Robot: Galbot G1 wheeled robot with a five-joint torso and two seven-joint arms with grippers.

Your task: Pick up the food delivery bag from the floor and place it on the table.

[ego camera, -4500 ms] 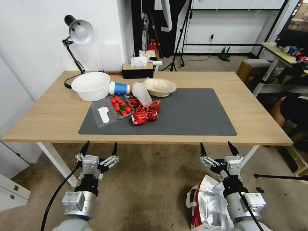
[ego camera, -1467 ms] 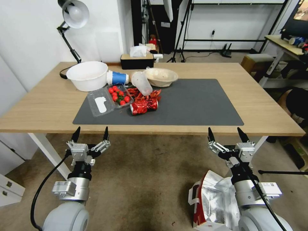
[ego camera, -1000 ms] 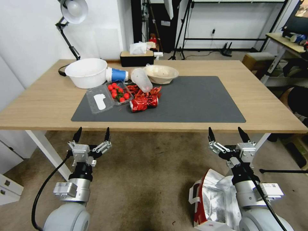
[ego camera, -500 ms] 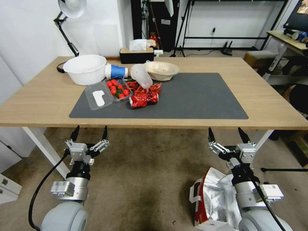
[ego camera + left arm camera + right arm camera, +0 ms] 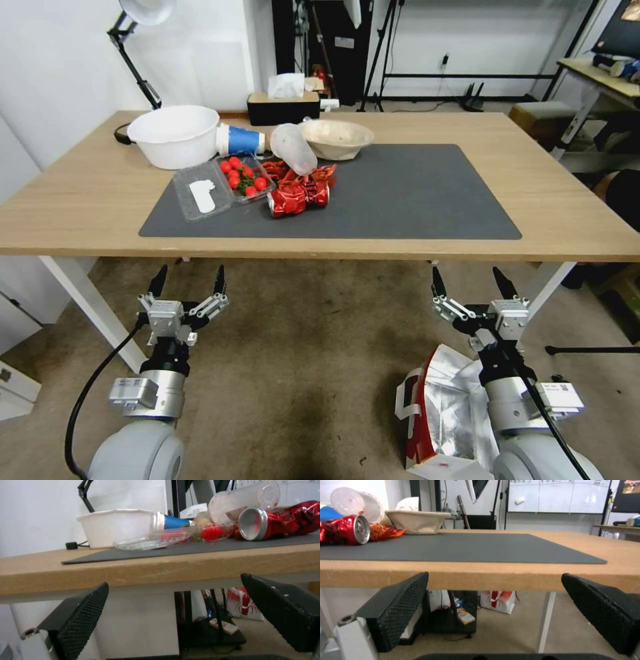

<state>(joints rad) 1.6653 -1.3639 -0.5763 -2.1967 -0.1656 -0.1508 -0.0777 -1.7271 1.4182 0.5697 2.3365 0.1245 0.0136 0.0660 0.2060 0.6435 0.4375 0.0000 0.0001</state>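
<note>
two grippers hang below the desk's (image 5: 400,248) near edge, empty. nearest, the food delivery bag (image 5: 443,420) sits on the floor (image 5: 313,373), well short of the desk, under the right arm. the right gripper (image 5: 469,291) and left gripper (image 5: 188,285) both have fingers spread apart. on the desk, a dark mat (image 5: 400,193) carries a crushed red can (image 5: 297,197).

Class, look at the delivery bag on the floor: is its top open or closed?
Open. In the head view the food delivery bag stands on the carpet beside the right arm, its mouth gaping so the silver foil lining shows inside.
</note>
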